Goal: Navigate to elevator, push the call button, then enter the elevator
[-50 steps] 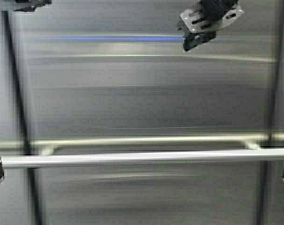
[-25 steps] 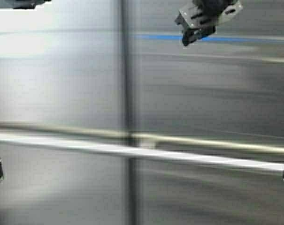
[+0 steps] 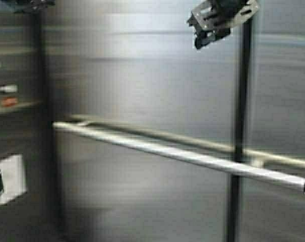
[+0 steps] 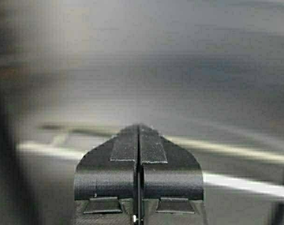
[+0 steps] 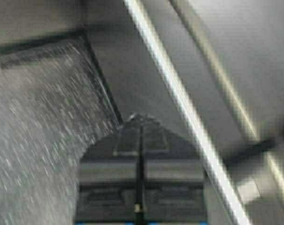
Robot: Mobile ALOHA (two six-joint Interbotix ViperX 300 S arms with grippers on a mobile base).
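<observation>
**Elevator interior reached: final step of the task**

Elevator [image 3: 142, 85], seen from inside as brushed stainless-steel wall panels, fills the whole high view; the robot appears to stand within the car, so the entry step is judged in hand or nearly complete. A round polished steel handrail [image 3: 177, 154] runs slantwise across the wall. Beyond the handrail's left end a dim panel with small pale and red markers [image 3: 6, 91] shows, possibly the car's own controls; detail is too blurred to tell. The call button is not in view. A dark vertical seam [image 3: 239, 101] crosses the wall above the handrail's right part. The right gripper [image 3: 205, 38] hangs high above the handrail, fingers pressed together; the left gripper [image 4: 139, 150] is likewise closed on nothing. The next move likely calls for turning the base further left, toward the dim panel.
</observation>
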